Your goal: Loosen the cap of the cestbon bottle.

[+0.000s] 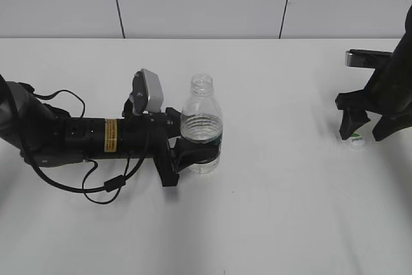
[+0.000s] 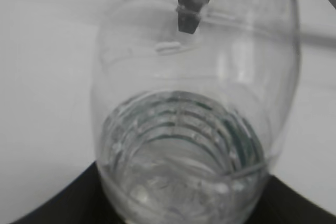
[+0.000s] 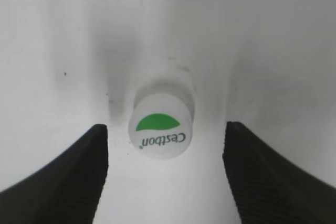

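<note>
The cestbon bottle (image 1: 201,127) stands upright in the middle of the white table, clear and ribbed with a dark green label. Its threaded neck (image 1: 202,82) is bare. My left gripper (image 1: 195,144) lies low along the table and is shut on the bottle's lower body. In the left wrist view the bottle (image 2: 194,103) fills the frame between the dark jaws of that gripper (image 2: 184,205). The cap (image 1: 356,140) rests on the table at the far right, green-and-white top up. My right gripper (image 1: 367,133) hovers over it, open. The cap (image 3: 160,125) sits between the spread fingers (image 3: 79,177), touching neither.
The left arm's cable (image 1: 96,188) loops on the table beside its forearm. The table's far edge (image 1: 257,38) meets a pale panelled wall. Bare white table surface (image 1: 283,210) stretches between the bottle and the right arm.
</note>
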Motion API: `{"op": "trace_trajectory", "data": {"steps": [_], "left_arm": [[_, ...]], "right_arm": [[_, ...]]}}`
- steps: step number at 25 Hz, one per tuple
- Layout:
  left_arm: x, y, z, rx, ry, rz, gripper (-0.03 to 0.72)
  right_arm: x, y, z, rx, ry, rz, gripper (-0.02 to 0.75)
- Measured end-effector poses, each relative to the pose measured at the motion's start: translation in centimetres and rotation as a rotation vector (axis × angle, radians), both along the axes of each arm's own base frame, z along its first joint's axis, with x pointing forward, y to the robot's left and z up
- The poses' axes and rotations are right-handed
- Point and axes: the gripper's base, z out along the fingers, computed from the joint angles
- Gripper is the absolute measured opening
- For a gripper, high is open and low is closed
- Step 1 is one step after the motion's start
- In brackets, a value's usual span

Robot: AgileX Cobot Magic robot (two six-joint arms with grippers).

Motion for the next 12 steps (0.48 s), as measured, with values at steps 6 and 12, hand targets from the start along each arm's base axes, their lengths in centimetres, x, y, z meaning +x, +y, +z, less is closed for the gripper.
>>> {"op": "trace_trajectory", "data": {"steps": [6,12], "left_arm": [[0.3,0.0,0.0,-0.005,0.004,0.031,0.374],[0.4,0.0,0.3,-0.031,0.004,0.042,0.48]], "right_arm": [[1.0,0.2,1.8,0.012,0.016,0.01,0.529],[1.8,0.3,2.9,0.02,-0.011,0.009,0.529]]}}
